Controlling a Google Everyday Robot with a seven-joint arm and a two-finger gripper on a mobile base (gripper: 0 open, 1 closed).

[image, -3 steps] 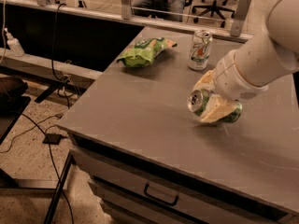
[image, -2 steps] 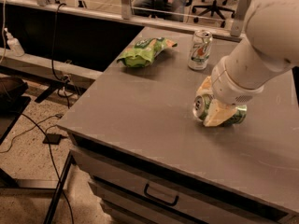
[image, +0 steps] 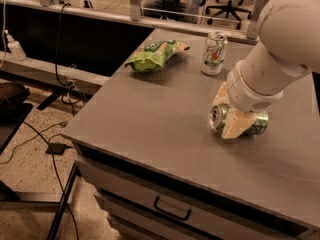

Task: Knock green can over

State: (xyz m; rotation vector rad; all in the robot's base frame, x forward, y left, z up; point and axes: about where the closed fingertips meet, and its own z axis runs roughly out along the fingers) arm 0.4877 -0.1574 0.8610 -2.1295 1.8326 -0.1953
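The green can [image: 258, 125] lies on its side on the grey table [image: 150, 109], right of the middle, with its silver top facing left. My gripper [image: 228, 115] reaches down from the white arm [image: 280, 49] and straddles the can. One cream finger [image: 236, 125] is in front of the can and the other is behind it. Both fingers are opening around the can, and the wrist hides part of its body.
A white-silver can with a green and red logo [image: 214, 53] stands upright at the back, close behind my arm. A green snack bag [image: 152, 56] lies at the back left. The table's front edge has drawers with a handle [image: 172, 210]. Cables run across the floor at left.
The arm has swung a little right and lower, still around the green can. The can has gone from tilted to lying flat on the table.
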